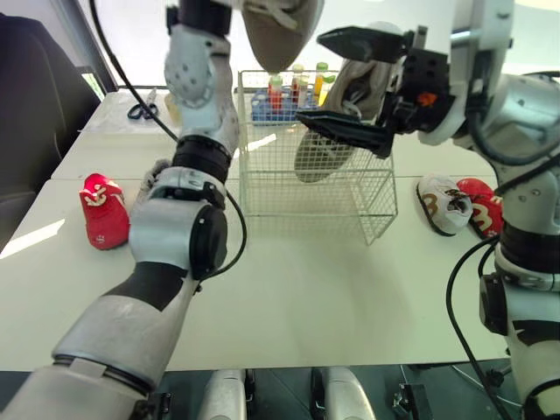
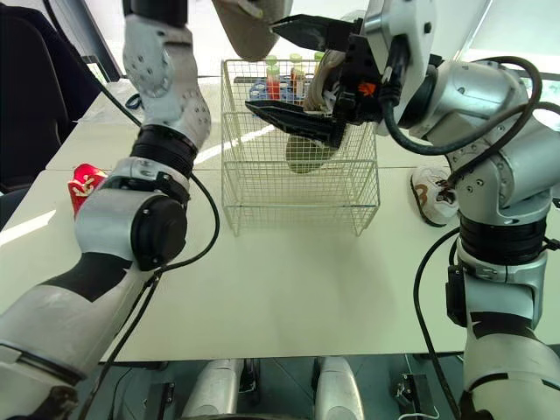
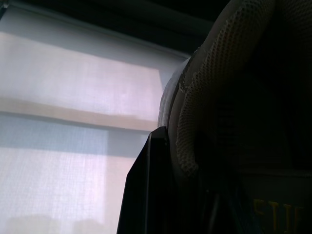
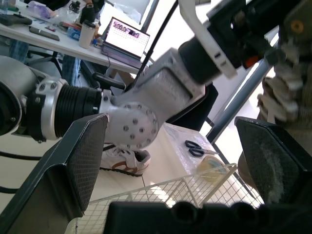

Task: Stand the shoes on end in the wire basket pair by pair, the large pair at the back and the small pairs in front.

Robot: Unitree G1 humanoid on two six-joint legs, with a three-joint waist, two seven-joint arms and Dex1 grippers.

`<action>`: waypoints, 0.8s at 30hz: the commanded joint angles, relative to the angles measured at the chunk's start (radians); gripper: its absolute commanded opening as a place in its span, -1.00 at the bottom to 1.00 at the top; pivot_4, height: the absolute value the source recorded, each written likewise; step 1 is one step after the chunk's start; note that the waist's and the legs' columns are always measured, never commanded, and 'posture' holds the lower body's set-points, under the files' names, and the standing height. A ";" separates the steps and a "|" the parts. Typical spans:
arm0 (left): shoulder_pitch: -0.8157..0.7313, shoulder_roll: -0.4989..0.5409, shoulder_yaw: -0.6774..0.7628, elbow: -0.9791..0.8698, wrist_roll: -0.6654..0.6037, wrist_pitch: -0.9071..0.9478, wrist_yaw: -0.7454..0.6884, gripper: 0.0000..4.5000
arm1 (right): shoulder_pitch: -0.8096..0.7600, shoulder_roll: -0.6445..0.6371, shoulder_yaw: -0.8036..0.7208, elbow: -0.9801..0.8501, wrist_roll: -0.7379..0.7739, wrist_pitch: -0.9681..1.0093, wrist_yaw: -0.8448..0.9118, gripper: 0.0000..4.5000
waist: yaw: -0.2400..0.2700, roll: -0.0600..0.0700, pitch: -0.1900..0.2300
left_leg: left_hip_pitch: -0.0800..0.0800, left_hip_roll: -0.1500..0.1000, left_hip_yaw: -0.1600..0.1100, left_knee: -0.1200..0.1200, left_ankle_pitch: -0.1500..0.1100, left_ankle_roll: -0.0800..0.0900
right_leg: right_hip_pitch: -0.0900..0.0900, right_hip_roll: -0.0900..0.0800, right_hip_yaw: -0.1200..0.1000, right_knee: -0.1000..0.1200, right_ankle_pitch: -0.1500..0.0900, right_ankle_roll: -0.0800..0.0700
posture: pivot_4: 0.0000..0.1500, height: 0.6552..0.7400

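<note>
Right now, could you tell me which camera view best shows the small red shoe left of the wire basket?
The left eye view: the small red shoe lies whole there. In the right eye view the left arm covers part.

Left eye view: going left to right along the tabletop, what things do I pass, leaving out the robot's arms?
left red shoe → wire basket → white and brown shoe → right red shoe
</note>
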 commanded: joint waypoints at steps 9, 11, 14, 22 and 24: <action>0.057 -0.010 -0.038 0.094 0.128 -0.053 0.174 -0.97 | -0.014 -0.039 -0.056 -0.089 0.050 0.050 -0.046 1.00 | 0.000 0.000 0.000 | -0.001 0.000 -0.001 0.001 -0.001 0.002 | 0.000 0.000 0.000 0.000 0.000 0.000 | 1.00 1.00; 0.080 -0.014 -0.039 0.107 0.142 -0.030 0.224 -0.97 | -0.016 -0.045 -0.057 -0.095 0.055 0.059 -0.051 1.00 | 0.000 0.000 0.000 | -0.001 0.000 -0.001 0.001 -0.001 0.002 | 0.000 0.000 0.000 0.000 0.000 0.000 | 1.00 1.00; 0.115 -0.016 -0.062 0.116 0.187 -0.022 0.292 -0.97 | -0.022 -0.050 -0.056 -0.098 0.063 0.070 -0.056 1.00 | 0.000 0.000 0.000 | -0.001 0.000 -0.001 0.001 -0.001 0.002 | 0.000 0.000 0.000 0.000 0.000 0.000 | 1.00 1.00; 0.171 -0.064 -0.057 0.137 0.178 0.158 0.375 -0.97 | -0.024 -0.056 -0.051 -0.096 0.067 0.076 -0.061 1.00 | 0.000 0.000 0.000 | -0.001 0.000 -0.001 0.001 -0.001 0.002 | 0.000 0.000 0.000 0.000 0.000 0.000 | 1.00 1.00; 0.189 -0.082 -0.055 0.132 0.167 0.197 0.371 -0.97 | -0.023 -0.055 -0.049 -0.093 0.065 0.073 -0.061 1.00 | 0.000 0.000 0.000 | -0.001 0.000 -0.001 0.001 -0.001 0.002 | 0.000 0.000 0.000 0.000 0.000 0.000 | 1.00 1.00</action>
